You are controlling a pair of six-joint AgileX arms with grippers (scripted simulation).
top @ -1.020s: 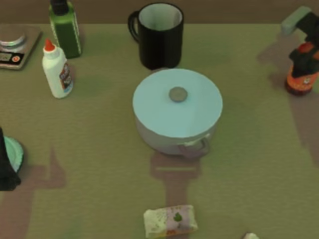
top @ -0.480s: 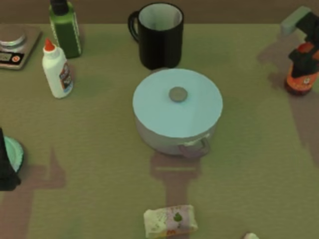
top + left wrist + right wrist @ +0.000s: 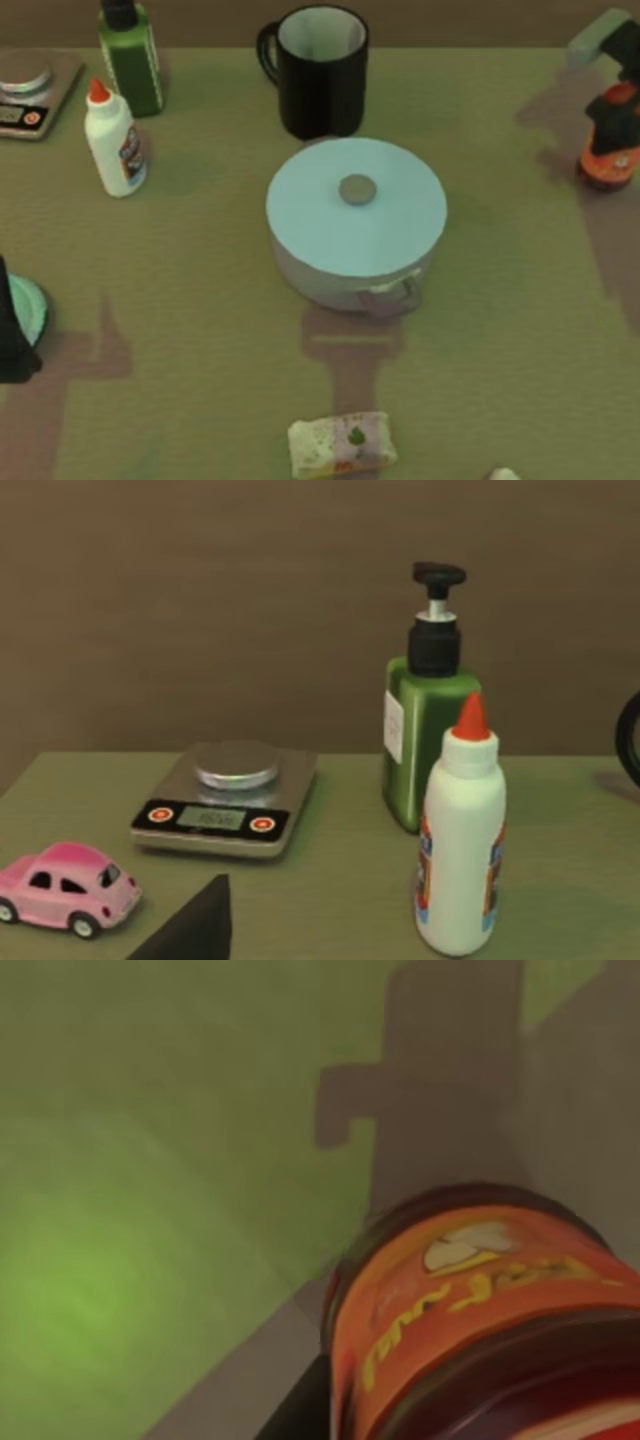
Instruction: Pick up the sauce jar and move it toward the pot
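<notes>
right gripper (image 3: pixel 612 105) clenched on sauce jar (image 3: pixel 611 150) at tabletop (image 3: pixel 520 330) far right, well apart from pot (image 3: pixel 356 222) | left gripper (image 3: pixel 15 335) parked left; state unclear

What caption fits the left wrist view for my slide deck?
Pink toy car, kitchen scale, green pump bottle and white glue bottle on the table.

Top view looks down at a slant; left wrist shares its glue bottle (image 3: pixel 115 140); right wrist hugs the sauce jar (image 3: pixel 480 1310).
</notes>
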